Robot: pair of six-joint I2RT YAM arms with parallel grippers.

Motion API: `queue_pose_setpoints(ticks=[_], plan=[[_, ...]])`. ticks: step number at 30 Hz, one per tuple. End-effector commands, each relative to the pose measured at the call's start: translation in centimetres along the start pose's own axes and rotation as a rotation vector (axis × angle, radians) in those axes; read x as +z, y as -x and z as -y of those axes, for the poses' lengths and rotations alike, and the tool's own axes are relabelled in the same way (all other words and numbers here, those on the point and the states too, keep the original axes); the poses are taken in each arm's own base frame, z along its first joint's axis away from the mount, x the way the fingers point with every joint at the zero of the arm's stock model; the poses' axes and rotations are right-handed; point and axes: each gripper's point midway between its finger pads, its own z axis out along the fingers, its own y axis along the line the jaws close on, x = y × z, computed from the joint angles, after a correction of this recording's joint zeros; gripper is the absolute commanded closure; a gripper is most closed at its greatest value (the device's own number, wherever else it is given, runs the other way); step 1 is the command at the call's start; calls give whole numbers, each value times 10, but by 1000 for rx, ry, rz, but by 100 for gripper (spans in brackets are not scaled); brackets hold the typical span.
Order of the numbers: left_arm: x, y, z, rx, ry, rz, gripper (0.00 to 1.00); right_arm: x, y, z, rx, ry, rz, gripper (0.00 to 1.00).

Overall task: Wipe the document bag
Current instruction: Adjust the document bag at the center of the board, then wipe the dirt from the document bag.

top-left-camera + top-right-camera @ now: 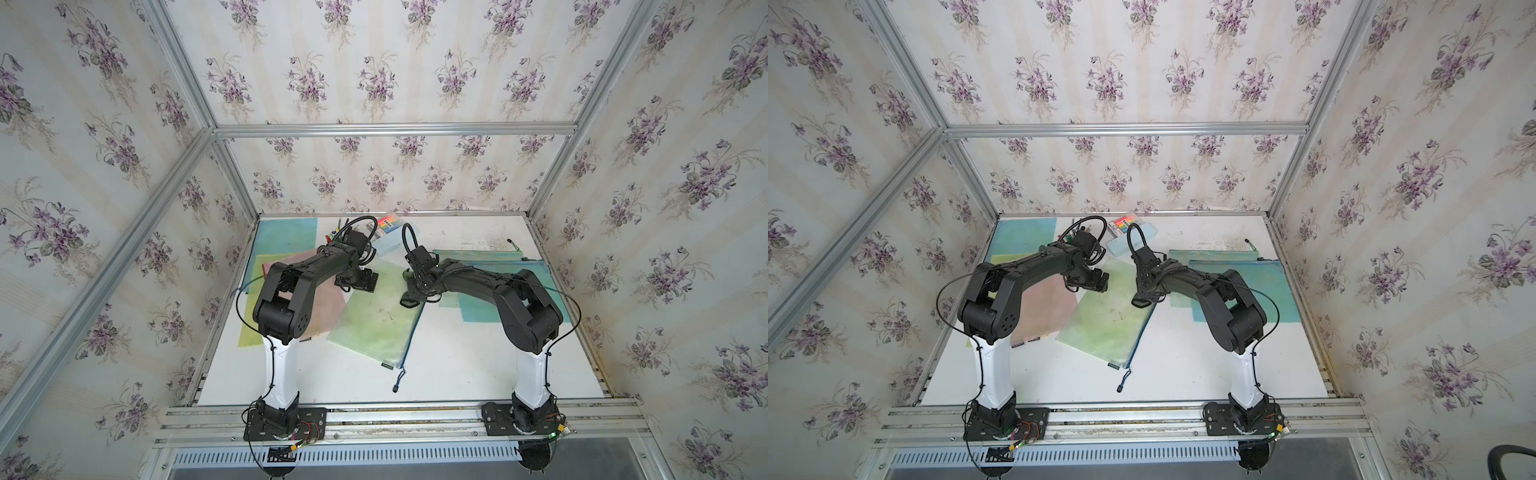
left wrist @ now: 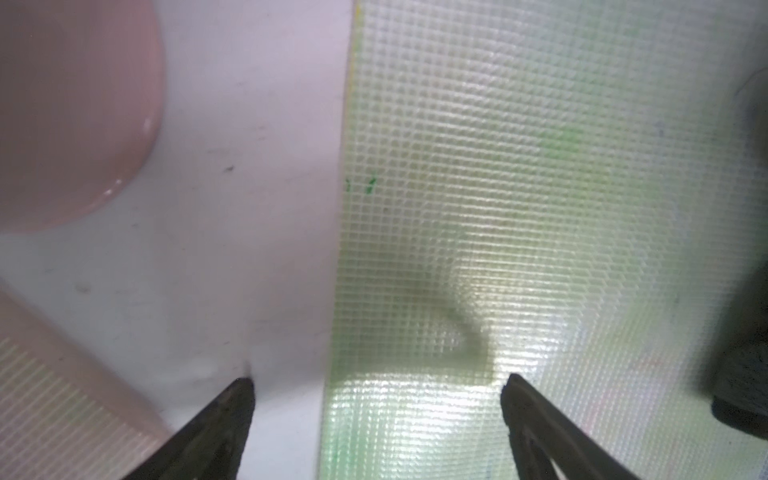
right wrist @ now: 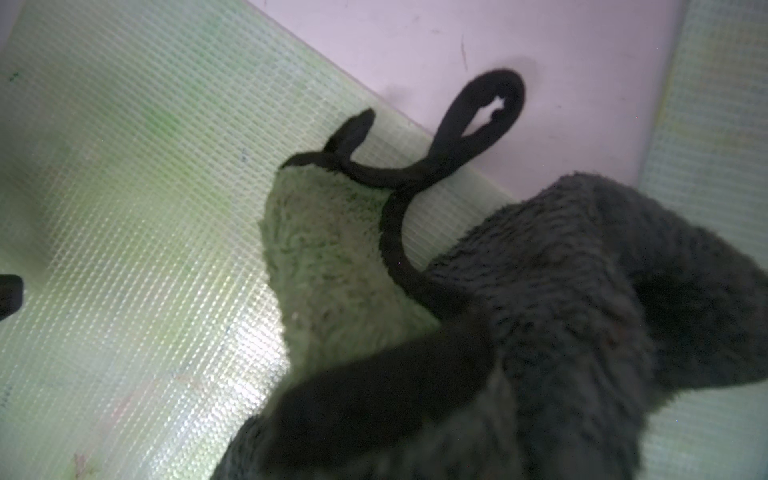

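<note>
Green mesh plastic is catching the light where the document bag (image 1: 374, 320) (image 1: 1108, 320) is lying flat and skewed in the middle of the white table (image 1: 457, 365), its dark zip edge running along the side nearer the right arm and its zip cord (image 1: 398, 380) trailing off the near corner. The left gripper (image 1: 359, 281) (image 2: 378, 381) is reaching down at the bag's far left edge with its jaws spread wide and gripping nothing; in the left wrist view that edge is running between the fingertips (image 2: 515, 386), one coming down on bare table and one on the mesh, where the plastic is puckering. The right gripper (image 1: 411, 291) is sitting at the bag's far right corner, closed on a dark grey fluffy cloth (image 1: 409, 300) (image 3: 561, 291). The cloth is bunching over the mesh (image 3: 124, 208), and its black trim is curling in a loop onto the table just past the bag's edge. A pink bag (image 1: 320, 307) is lying under the left arm, touching or slightly overlapping the green one. Blue bags (image 1: 478, 309) are lying under the right arm, and a marker box (image 1: 386, 226) is sitting by the back wall.
</note>
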Motion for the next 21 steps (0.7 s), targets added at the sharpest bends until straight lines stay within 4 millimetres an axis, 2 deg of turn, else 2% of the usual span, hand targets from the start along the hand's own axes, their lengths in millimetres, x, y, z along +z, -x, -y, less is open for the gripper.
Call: queue_pose_setpoints(ticks=[1, 5, 7, 9, 11, 13, 16, 21], plan=[[8, -30, 52, -42, -284, -103, 7, 0, -16, 20, 1, -52, -58, 74], [-5, -45, 107, -62, -558, -138, 10, -4, -12, 30, 1, -38, -47, 74], [-17, -48, 132, -69, -674, -133, 12, -6, -10, 34, -43, -41, -45, 74], [-31, -46, 152, -62, -762, -113, 12, -8, -7, 38, -101, -60, -39, 74], [-41, -43, 163, -56, -796, -95, 12, -9, -5, 41, -147, -81, -40, 74], [-46, -37, 166, -68, -814, -82, 12, -10, 0, 38, -186, -72, -29, 74], [-41, -26, 154, -118, -795, -57, 12, -13, 3, 37, -204, -64, -16, 74], [-18, -9, 121, -256, -753, -13, 9, -5, -17, 34, -193, -30, -51, 74]])
